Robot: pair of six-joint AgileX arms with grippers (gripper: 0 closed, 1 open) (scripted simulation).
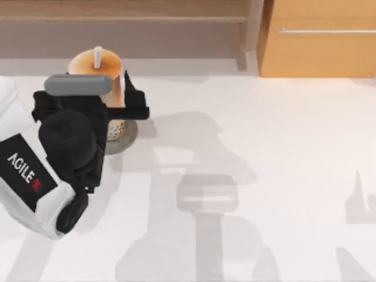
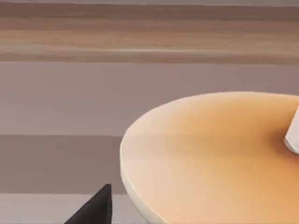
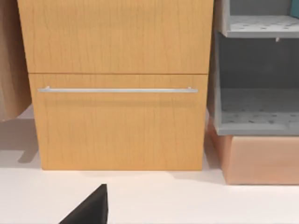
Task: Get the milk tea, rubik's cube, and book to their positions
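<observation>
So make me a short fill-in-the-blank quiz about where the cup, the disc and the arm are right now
1. The milk tea stands on the grey ____.
2. The cup's lid is coloured ____.
3. The ____ gripper is at the cup, at the table's left.
4. A white ____ pokes up through the lid.

Missing words: disc; orange; left; straw

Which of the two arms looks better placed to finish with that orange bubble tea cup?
The left one, I'd judge. Its pincer is already at the milk tea, which stands over the grey disc at the table's left. The right wrist view faces a wooden drawer cabinet, away from the cup.
</observation>
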